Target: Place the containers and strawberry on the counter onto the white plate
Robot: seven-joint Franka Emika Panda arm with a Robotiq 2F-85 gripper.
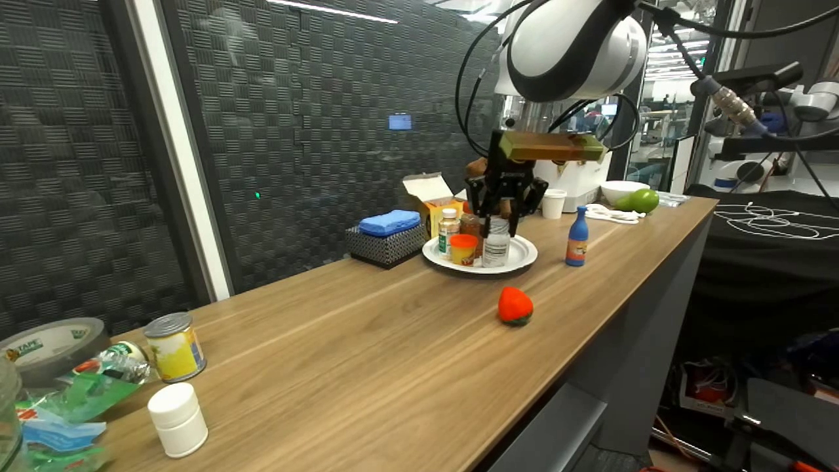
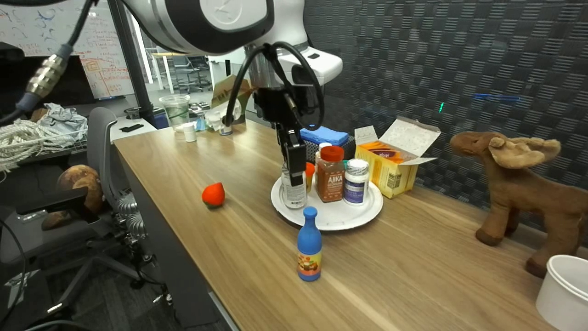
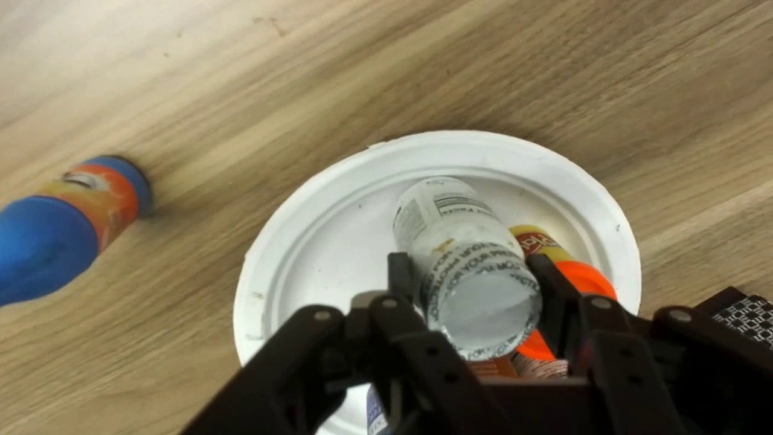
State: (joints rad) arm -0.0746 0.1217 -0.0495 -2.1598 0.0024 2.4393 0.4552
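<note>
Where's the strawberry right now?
In an exterior view, the strawberry sits on the wooden counter, left of and apart from the white plate, and beyond and left of the blue bottle.

In an exterior view I've got dark textured wall (image 2: 441,64) right of the fingers (image 2: 294,158); a scribbled whiteboard (image 2: 108,43) and grey chair (image 2: 99,145) well left of them; dark floor (image 2: 124,305) lower down.

In an exterior view I count one plate (image 2: 335,217) right of centre, five containers (image 2: 330,180) there, one strawberry (image 2: 213,195) left of centre, one blue bottle (image 2: 309,243) at lower centre, and one toy moose (image 2: 535,184) at the right edge.
</note>
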